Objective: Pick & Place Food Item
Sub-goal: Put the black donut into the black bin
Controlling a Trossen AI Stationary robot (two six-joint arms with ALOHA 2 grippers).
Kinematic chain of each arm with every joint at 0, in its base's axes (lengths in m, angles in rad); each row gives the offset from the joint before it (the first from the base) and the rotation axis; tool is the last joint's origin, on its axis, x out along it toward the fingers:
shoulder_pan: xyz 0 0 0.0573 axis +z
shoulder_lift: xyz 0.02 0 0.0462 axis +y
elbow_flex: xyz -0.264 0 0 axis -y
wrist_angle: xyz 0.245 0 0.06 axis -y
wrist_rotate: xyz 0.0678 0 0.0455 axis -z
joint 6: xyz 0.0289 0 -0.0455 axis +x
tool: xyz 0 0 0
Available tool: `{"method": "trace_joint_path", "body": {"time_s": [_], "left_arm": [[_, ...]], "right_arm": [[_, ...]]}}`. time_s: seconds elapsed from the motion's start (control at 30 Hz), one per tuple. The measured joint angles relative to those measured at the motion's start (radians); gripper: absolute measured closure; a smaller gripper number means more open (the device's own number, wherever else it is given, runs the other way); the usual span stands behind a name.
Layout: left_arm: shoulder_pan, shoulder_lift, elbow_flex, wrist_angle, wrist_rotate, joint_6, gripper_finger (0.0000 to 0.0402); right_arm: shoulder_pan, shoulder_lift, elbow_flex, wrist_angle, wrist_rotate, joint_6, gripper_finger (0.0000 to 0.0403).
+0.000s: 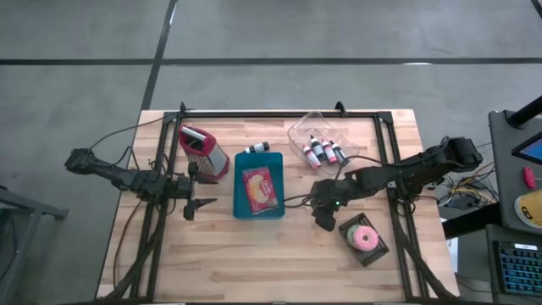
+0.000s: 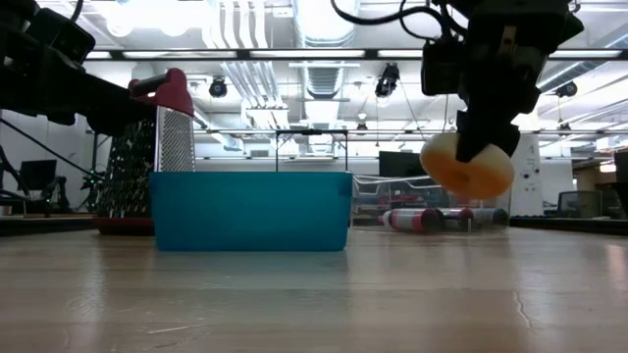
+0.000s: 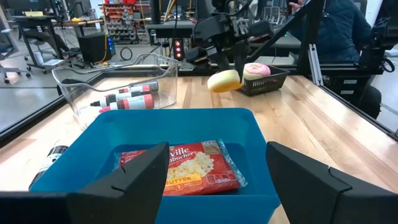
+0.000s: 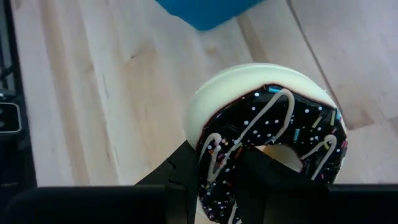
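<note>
A doughnut (image 4: 261, 99) with a cream-coloured rim and dark sprinkled icing hangs in my right gripper (image 4: 221, 171), which is shut on it. It is above the table between the black basket (image 1: 375, 252) and the blue bin (image 1: 241, 199), and also shows in the low view, doughnut (image 2: 468, 164). A pink-iced doughnut (image 1: 365, 239) lies in the basket. On the blue bin's floor lies a popcorn bag (image 3: 180, 168). My left gripper (image 3: 217, 186) stands open at the bin's left side, touching nothing. My right gripper pinches the doughnut's ring (image 4: 214, 155). One finger (image 4: 264, 177) seems to stand in the hole and the other (image 4: 180, 177) outside the rim. The fingers slant down from the table's right. The doughnut hangs tilted below them, clear of the table.
A red-handled grater (image 1: 203, 152) stands at the back left of the bin, with a small dark bottle (image 1: 257, 149) behind the bin. A clear tub (image 1: 306, 127) with bottles sits at the back right. A person (image 3: 339, 25) sits beyond the table's right side.
</note>
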Motion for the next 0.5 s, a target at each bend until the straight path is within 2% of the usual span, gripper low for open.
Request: {"method": "trace_joint_path", "body": {"time_s": [0.5], "left_arm": [[0.000,0.000,0.000,0.000,0.000,0.000,0.0126]], "right_arm": [[0.016,0.000,0.000,0.173,0.003,-0.126,0.0333]]}}
